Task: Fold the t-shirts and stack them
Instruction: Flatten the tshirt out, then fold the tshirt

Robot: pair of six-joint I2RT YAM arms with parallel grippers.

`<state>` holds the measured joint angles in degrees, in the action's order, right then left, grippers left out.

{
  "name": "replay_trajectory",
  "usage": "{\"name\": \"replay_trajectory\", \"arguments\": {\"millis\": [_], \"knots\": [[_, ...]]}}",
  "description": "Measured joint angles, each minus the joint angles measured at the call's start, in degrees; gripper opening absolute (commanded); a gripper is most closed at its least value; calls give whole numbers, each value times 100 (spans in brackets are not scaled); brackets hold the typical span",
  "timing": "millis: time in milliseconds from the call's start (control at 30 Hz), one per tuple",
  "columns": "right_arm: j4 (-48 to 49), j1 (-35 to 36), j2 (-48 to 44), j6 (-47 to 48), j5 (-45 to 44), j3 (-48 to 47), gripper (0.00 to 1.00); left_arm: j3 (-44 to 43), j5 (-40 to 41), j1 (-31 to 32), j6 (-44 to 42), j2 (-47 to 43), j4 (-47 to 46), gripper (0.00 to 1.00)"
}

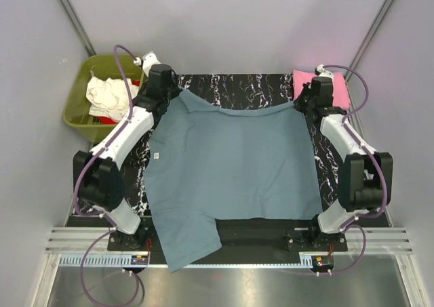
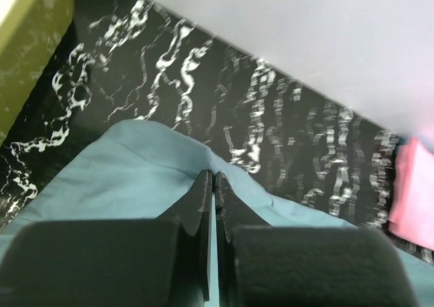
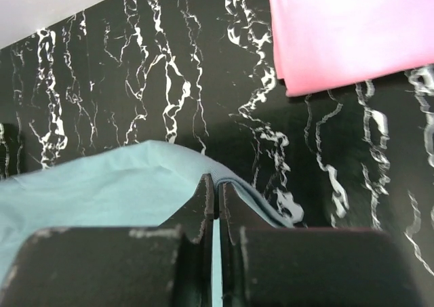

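The dusty blue-grey t-shirt [image 1: 234, 168] lies spread over the black marbled mat [image 1: 237, 87], one sleeve hanging past the near edge. My left gripper [image 1: 171, 95] is shut on its far left corner; the wrist view shows the cloth [image 2: 129, 178] pinched between my fingers [image 2: 202, 192]. My right gripper [image 1: 301, 102] is shut on its far right corner, cloth [image 3: 102, 192] pinched the same way. The folded pink t-shirt [image 1: 337, 87] lies at the far right corner, also in the right wrist view [image 3: 346, 29]. The cream-white t-shirt [image 1: 108, 95] and a bit of the red one [image 1: 105, 120] are in the tub.
The olive-green tub [image 1: 78, 110] stands on the mat at the far left. Grey walls enclose the table at the back and sides. A metal rail [image 1: 224, 259] runs along the near edge by the arm bases.
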<state>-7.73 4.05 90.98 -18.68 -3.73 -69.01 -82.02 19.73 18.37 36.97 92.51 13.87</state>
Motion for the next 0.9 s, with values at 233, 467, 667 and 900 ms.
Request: {"name": "replay_trajectory", "arguments": {"millis": [233, 467, 667, 900], "knots": [[529, -789, 841, -249, 1257, -297, 0, -234, 2, -352, 267, 470, 352, 0], [553, -1099, 1261, -243, 1875, -815, 0, -286, 20, -638, 514, 376, 743, 0], [393, -1228, 1421, -256, 2184, -964, 0, -525, -120, -743, 643, 337, 1414, 0], [-540, -1248, 1421, -275, 2061, -1139, 0, -404, -188, -782, 739, -238, 2124, 0]]}}
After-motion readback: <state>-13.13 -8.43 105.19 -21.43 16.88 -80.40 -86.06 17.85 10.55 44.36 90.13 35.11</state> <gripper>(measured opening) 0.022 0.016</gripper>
